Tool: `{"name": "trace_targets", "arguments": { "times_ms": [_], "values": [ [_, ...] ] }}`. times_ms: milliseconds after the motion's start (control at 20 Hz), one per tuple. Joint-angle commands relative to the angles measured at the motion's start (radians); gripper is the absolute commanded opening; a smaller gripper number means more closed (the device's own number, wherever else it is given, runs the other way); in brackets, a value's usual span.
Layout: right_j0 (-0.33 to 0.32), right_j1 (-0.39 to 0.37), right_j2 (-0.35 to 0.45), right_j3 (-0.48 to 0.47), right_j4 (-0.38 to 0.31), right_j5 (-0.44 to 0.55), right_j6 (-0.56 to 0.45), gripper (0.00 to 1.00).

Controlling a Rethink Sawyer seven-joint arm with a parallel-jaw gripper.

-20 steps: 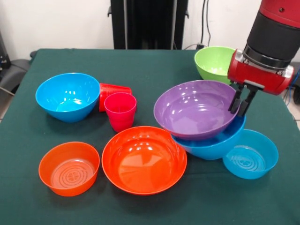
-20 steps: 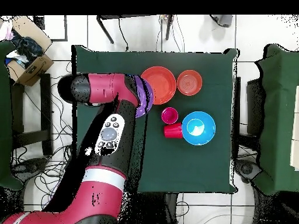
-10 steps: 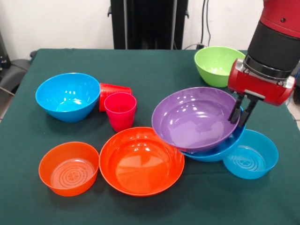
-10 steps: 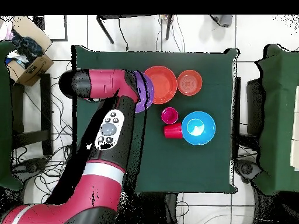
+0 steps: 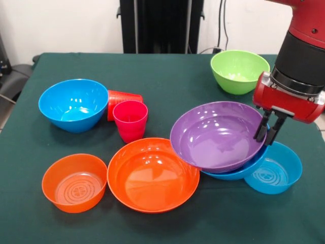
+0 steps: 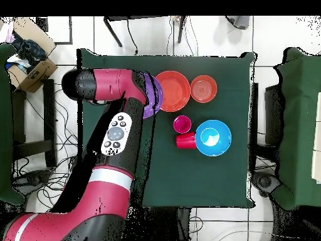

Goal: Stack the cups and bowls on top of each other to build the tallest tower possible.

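My gripper is shut on the right rim of the purple bowl, one finger on each side of the rim. The purple bowl sits tilted in a large blue bowl, and its left edge overlaps the large orange bowl. A small light blue bowl touches the pair on the right. The pink cup stands upright, and the red-orange cup lies on its side behind it. In the overhead view the arm hides the gripper, and only an edge of the purple bowl shows.
A second large blue bowl stands at the left and a small orange bowl at the front left. The lime green bowl is at the back right. Chairs and a cardboard box surround the table.
The gripper has carried the purple bowl to the right and down in the front view. The bowl now sits lower and flatter in the blue bowl.
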Motion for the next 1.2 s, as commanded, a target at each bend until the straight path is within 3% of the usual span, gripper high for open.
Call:
{"name": "trace_targets", "arguments": {
  "times_ms": [50, 1200],
  "values": [
    [0.014, 0.024, 0.048, -0.039, 0.018, 0.128, 0.193, 0.00],
    [0.009, -0.016, 0.049, 0.034, 0.012, 0.104, 0.154, 0.00]
  ]
}}
